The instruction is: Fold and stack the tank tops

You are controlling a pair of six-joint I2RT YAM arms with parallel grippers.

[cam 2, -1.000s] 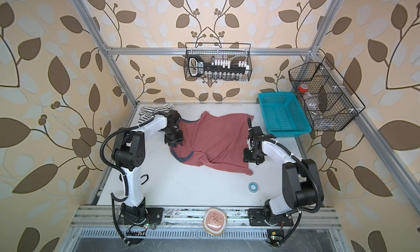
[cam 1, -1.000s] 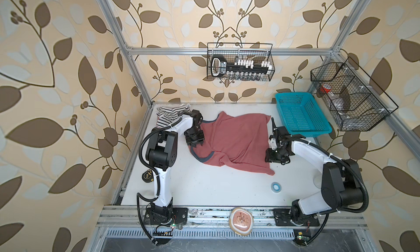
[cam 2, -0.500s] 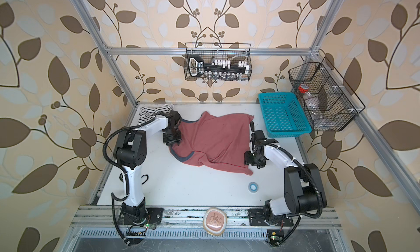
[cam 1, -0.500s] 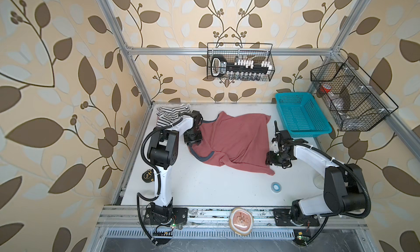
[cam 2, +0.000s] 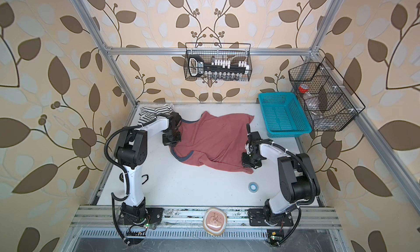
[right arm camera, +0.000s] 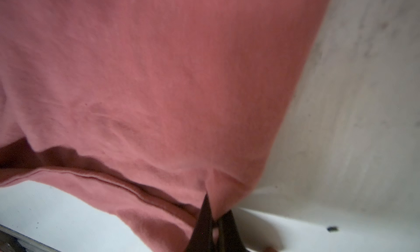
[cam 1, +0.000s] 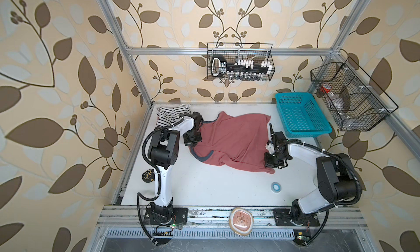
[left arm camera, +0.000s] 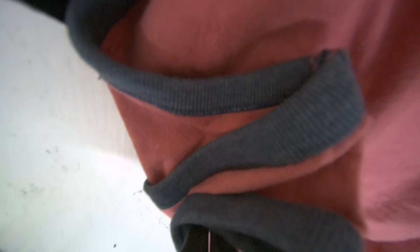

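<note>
red tank top (cam 1: pixel 234 141); rack-tool lbl (cam 1: pixel 221 66) illegible

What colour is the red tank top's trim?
Grey-blue, ribbed trim on the red tank top; left wrist view shows it best.

One red top (cam 1: pixel 234 141); one striped top (cam 1: pixel 168 116); two wire baskets (cam 1: pixel 239 79) (cam 1: pixel 363 122); one teal basket (cam 1: pixel 293 94).

The front half of the desk (cam 1: pixel 216 194) lies mostly bare between the arms, with a small blue tape roll (cam 1: pixel 276 186) near its right front and a tape measure at its left. The dusty red tank top (cam 1: pixel 234 139) spreads across the middle between the left arm (cam 1: pixel 164 152) and the right arm (cam 1: pixel 327 171). At the back a teal basket (cam 1: pixel 300 116) fills the right corner and a heap of striped tops (cam 1: pixel 168 114) the left.
</note>
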